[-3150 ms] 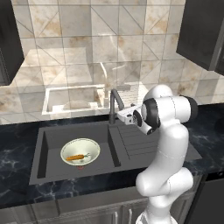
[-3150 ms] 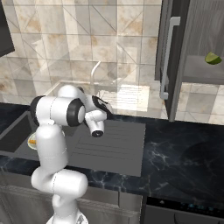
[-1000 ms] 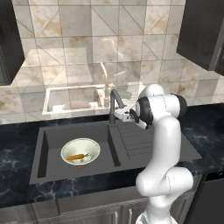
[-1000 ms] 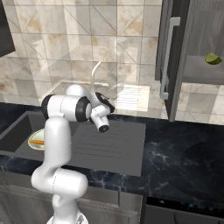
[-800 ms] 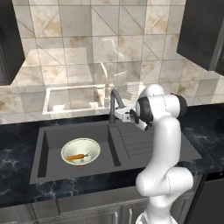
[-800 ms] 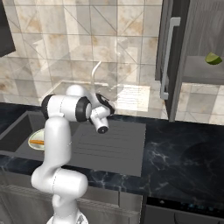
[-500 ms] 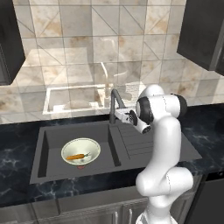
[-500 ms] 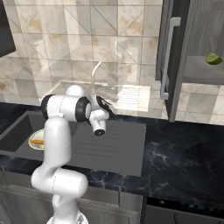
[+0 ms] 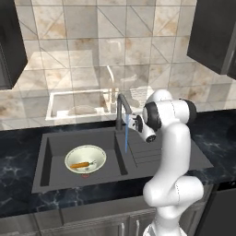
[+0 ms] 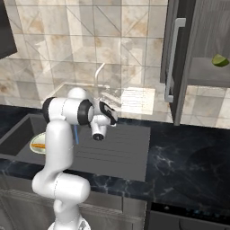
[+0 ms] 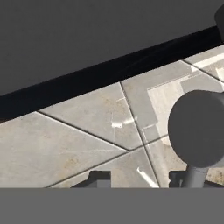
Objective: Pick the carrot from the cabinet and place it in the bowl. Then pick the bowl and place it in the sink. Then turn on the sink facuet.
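Observation:
The cream-white bowl (image 9: 85,158) sits in the basin of the dark grey sink (image 9: 50,152), with the orange carrot (image 9: 80,164) lying inside it. The dark faucet (image 9: 122,108) stands at the sink's back edge, and a thin blue stream of water (image 9: 126,137) falls from its hooked spout onto the drainboard side. My gripper (image 9: 137,123) hovers just right of the faucet stem, open, with nothing between its fingers. In the hand view the gripper (image 11: 138,178) faces the tiled wall, and a round dark part of the faucet (image 11: 197,129) stands by the right fingertip. In the right base view my arm half hides the bowl (image 10: 37,143).
The grey wood-grain cabinet (image 10: 211,40) hangs open at the right, with a silver bar handle (image 10: 172,58) and a green fruit (image 10: 219,60) on its shelf. Black marbled counter (image 10: 188,166) surrounds the sink's ribbed drainboard (image 10: 117,152). Black wall cabinets (image 9: 215,32) hang overhead.
My gripper has shifted slightly beside the faucet and its jaws have narrowed a little. A blue stream now falls from the spout, which the oldest frames do not show.

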